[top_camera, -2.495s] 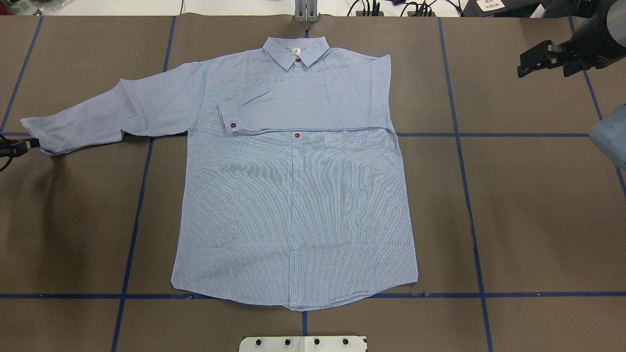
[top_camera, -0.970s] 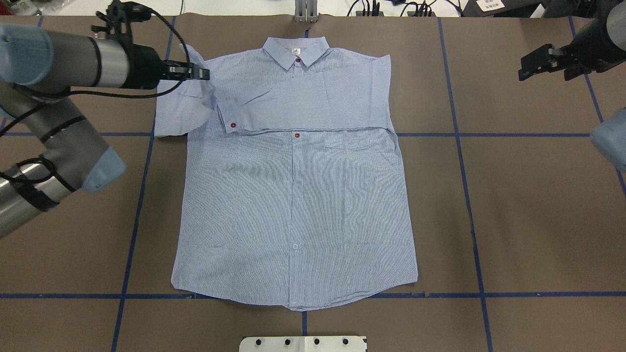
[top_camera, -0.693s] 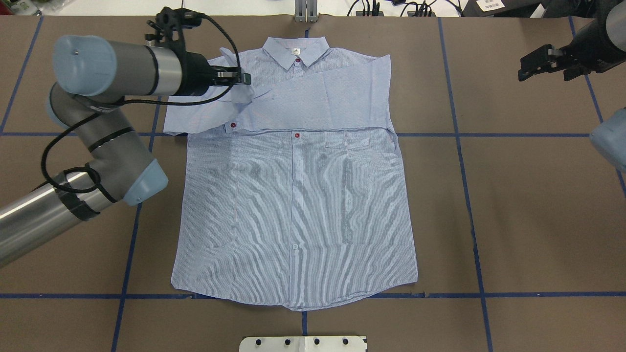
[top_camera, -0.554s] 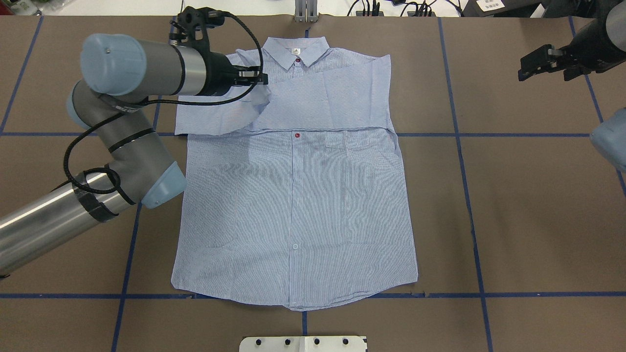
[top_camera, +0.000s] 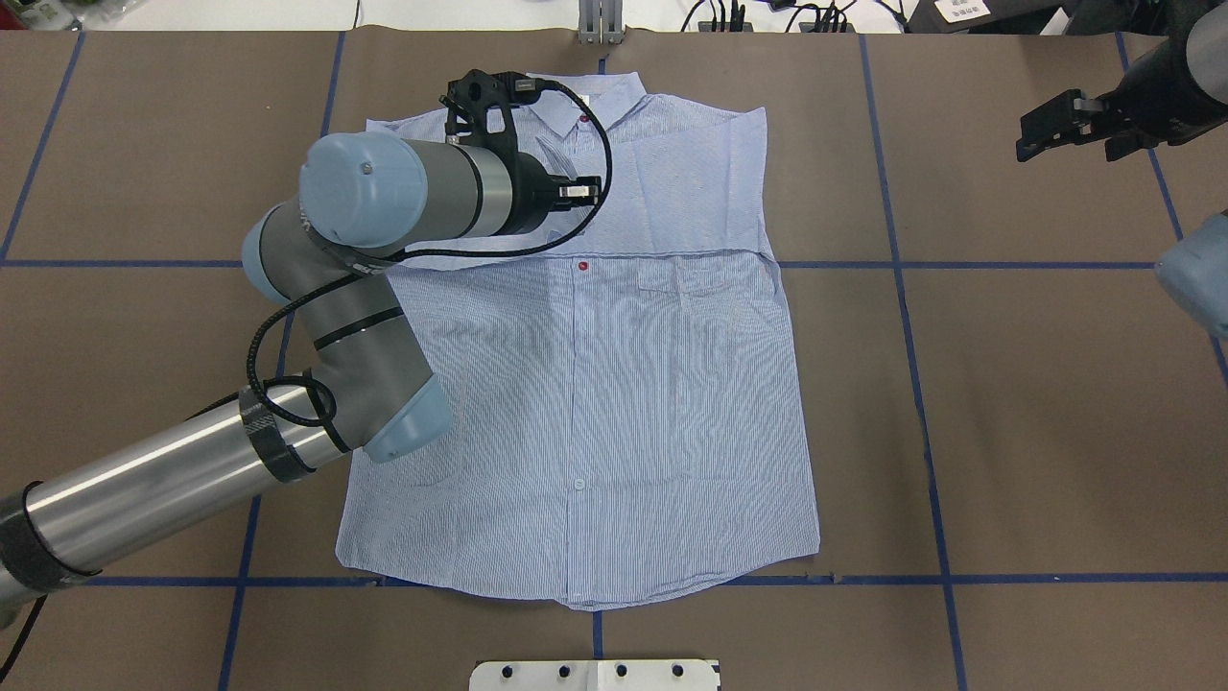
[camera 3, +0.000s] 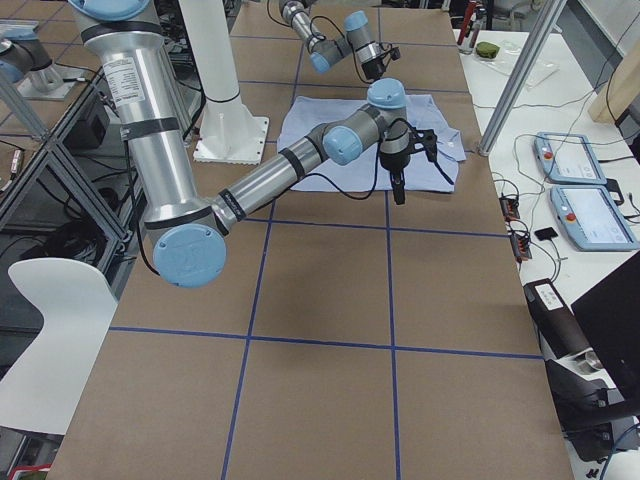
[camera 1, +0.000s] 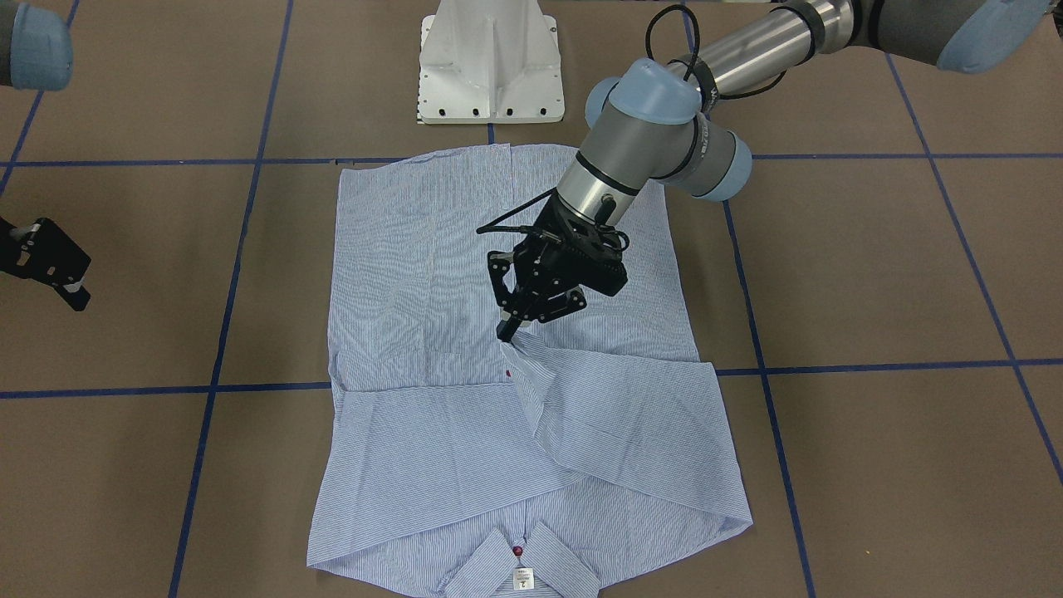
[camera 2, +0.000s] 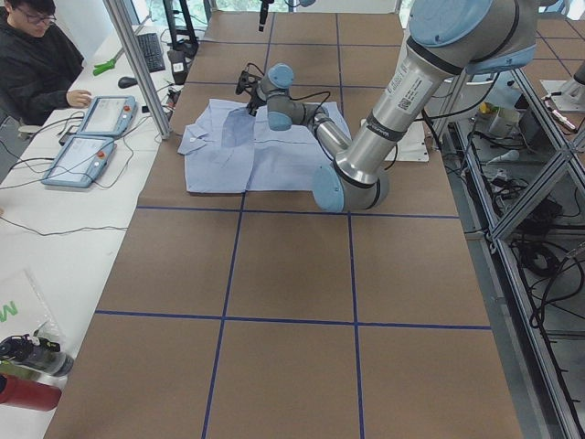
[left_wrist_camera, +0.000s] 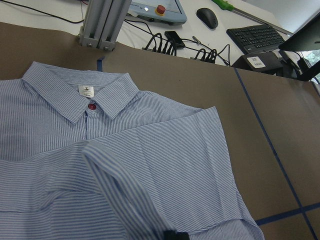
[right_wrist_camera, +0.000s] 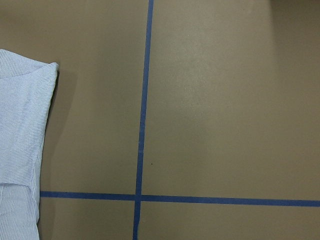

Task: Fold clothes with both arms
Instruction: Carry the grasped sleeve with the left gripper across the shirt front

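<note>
The table is covered with brown paper, and dark blue tape lines divide it into large rectangles. The shirt lies flat in the middle, front side up. Its collar is at the far edge and its hem is near the white pedestal of the robot. The right sleeve is folded across the chest.

The left arm reaches over the left part of the shirt. The left gripper is closed on the cuff of the left sleeve and holds it a little raised above the chest, near the row of buttons. The right gripper hangs over bare paper at the far right, well apart from the shirt. I cannot tell whether its fingers are open or closed.

Behind the far edge stands a metal post. Beyond it is a white desk with two control pendants and a keyboard. A person sits there. A white chair stands behind the robot.
</note>
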Controlling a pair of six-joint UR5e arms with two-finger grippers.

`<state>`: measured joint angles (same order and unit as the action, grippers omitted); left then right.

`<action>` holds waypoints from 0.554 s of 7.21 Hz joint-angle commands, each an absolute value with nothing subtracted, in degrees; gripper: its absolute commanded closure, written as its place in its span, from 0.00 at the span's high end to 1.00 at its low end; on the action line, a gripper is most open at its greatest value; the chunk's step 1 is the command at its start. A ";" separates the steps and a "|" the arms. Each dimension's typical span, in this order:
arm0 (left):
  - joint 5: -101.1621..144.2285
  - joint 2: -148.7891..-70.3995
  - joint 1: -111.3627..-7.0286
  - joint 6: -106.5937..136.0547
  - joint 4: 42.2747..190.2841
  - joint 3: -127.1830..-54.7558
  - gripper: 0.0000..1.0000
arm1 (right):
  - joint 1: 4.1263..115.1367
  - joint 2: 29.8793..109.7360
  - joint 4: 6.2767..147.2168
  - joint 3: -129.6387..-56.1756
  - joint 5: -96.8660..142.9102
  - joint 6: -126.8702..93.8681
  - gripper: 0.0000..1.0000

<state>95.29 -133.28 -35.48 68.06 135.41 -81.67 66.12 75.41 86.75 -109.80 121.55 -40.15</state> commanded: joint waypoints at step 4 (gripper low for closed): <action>91.76 -140.00 -31.56 67.76 135.44 -73.49 0.00 | 66.09 75.41 86.75 -109.60 121.55 -40.17 1.00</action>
